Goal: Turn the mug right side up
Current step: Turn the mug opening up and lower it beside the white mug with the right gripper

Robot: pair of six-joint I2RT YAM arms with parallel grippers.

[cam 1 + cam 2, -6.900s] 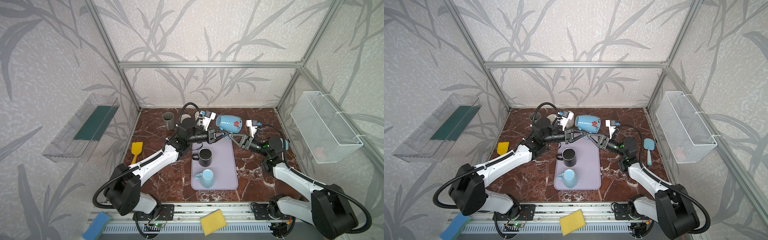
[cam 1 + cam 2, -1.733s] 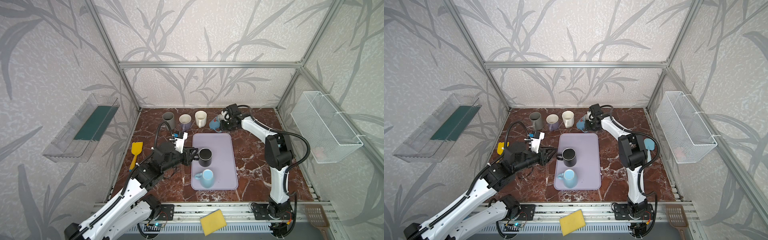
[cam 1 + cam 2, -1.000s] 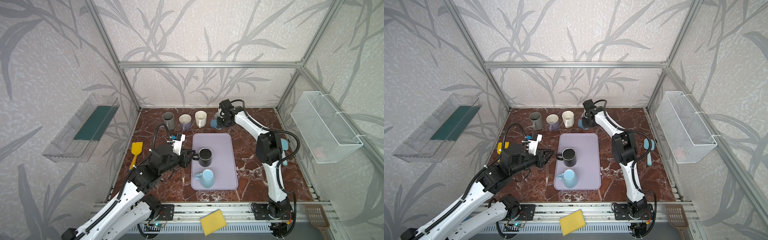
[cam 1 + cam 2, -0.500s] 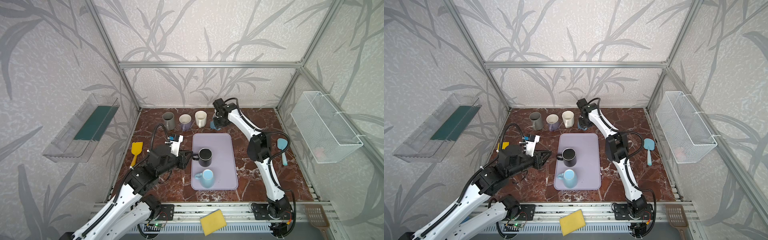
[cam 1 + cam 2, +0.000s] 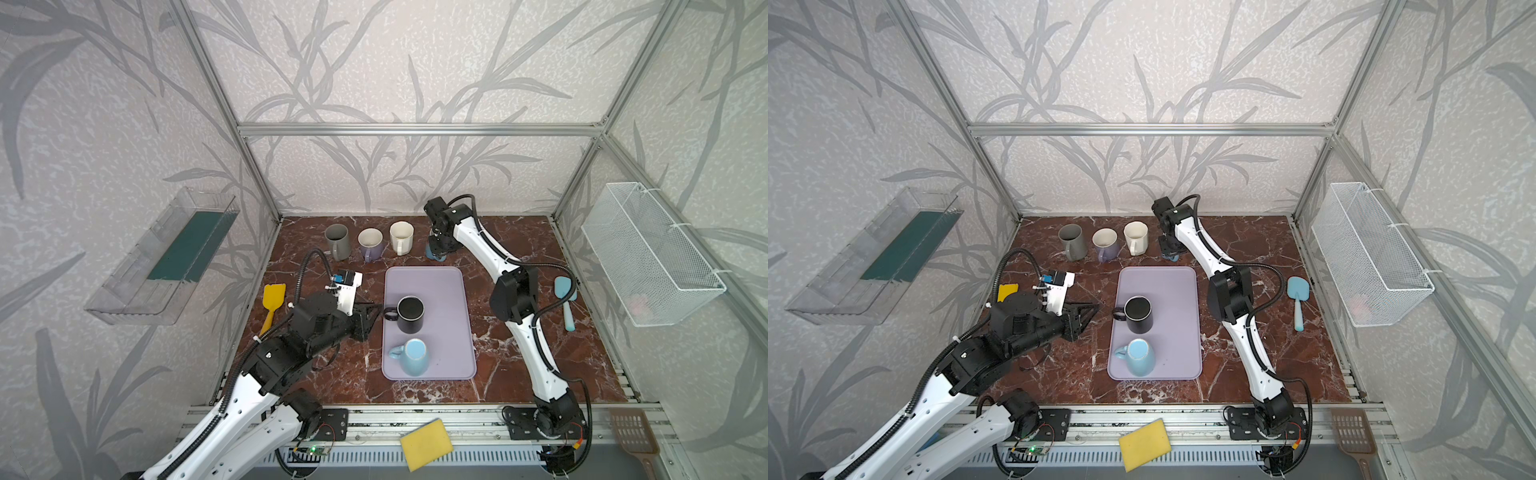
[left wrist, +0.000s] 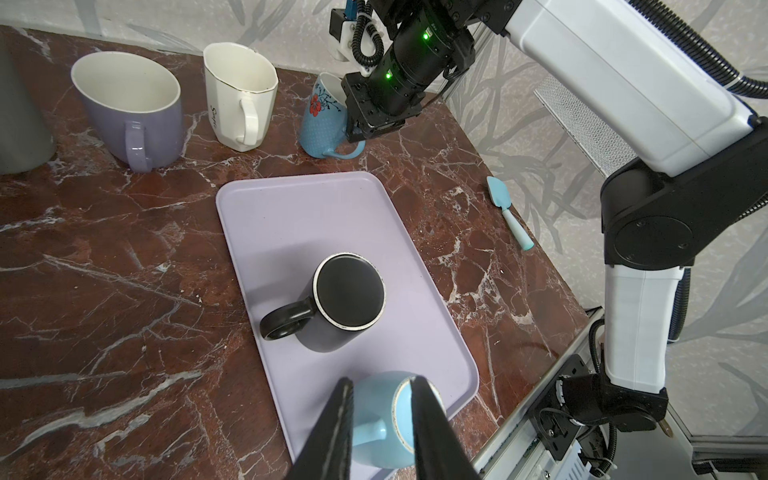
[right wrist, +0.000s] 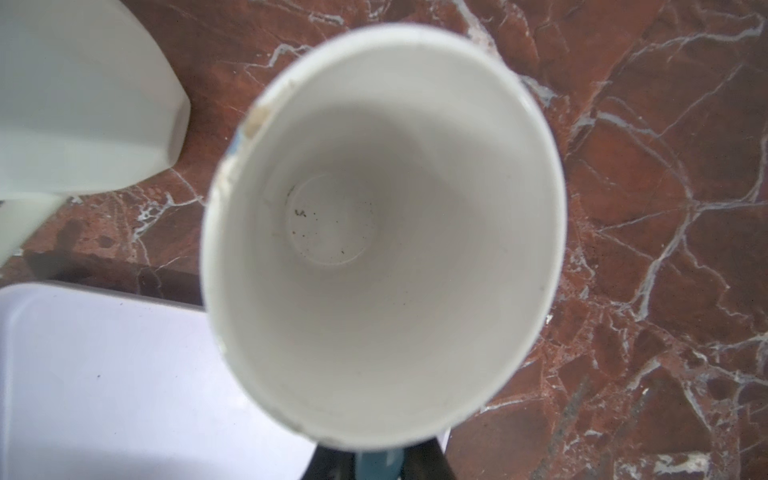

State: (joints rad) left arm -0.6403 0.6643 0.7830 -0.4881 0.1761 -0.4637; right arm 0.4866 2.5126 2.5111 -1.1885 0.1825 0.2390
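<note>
The right gripper (image 7: 377, 465) clamps the upright floral mug (image 6: 320, 120) by its handle at the back edge of the table (image 6: 124, 249); the left gripper (image 6: 381, 380) hangs slightly parted, empty.

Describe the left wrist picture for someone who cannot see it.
A black mug and a pale blue mug sit upside down on a lilac tray. Beyond the tray, the right claw grips a floral mug, mouth up, beside a white mug.
</note>
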